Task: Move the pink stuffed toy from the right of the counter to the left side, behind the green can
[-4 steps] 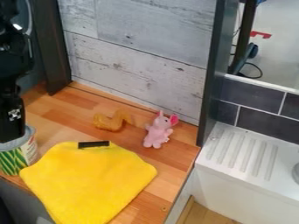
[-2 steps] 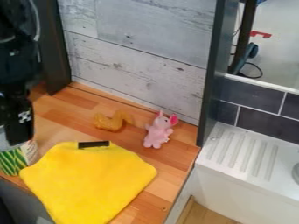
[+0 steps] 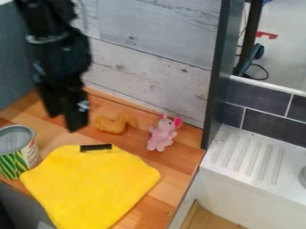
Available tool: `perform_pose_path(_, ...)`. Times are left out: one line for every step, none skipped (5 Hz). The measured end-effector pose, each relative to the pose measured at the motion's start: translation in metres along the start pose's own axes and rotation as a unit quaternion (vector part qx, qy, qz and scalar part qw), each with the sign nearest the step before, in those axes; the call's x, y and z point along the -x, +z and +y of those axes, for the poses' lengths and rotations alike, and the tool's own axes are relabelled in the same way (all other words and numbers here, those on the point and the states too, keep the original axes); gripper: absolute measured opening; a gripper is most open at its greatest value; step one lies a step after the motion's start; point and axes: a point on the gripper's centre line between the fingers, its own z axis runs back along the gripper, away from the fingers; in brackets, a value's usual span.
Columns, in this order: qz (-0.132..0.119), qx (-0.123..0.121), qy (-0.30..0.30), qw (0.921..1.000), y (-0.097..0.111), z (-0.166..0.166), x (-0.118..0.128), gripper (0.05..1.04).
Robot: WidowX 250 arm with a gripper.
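One yellow cloth (image 3: pixel 90 185): spread nearest the camera on the wooden worktop (image 3: pixel 161 192), its lower end cut off by the view's bottom edge.
Black strip (image 3: pixel 95 147): laid at the cloth's far edge.
Open can (image 3: pixel 17 154): stood upright at the left, beside the cloth's left corner; a grey interior is shown, and its side is patterned in green, yellow and white.
White drainer (image 3: pixel 251 156): placed at the right, past the worktop's edge, its top marked by parallel grooves.
Pink plush toy (image 3: pixel 160 136): set beyond the cloth, towards the right; large ears are turned to the far side.
Orange-brown curved object (image 3: pixel 115 124): placed to the left of the toy, apart from it, on the worktop.
End effector (image 3: pixel 64 124): held above the worktop, between the can and the curved object as seen; its fingers are parted at the tips.
Black upright (image 3: pixel 216 76): stood between the grey wood-patterned panel (image 3: pixel 152 58) and the dark tiles (image 3: pixel 269 127).
Far background: a red item (image 3: pixel 266 35) and a black cable (image 3: pixel 258 71) can be seen at upper right.
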Motion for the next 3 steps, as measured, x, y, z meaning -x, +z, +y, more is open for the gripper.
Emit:
perform_pose_path(-0.001, 0.002, 0.000, 1.0000, -0.021, -0.004, -0.035, 1.000)
perform_pose_path(-0.014, -0.007, -0.016, 0.9997, -0.030, -0.023, -0.071, 1.000)
perform_pose_path(0.004, -0.020, -0.005, 0.9998, -0.045, -0.029, -0.094, 1.000)
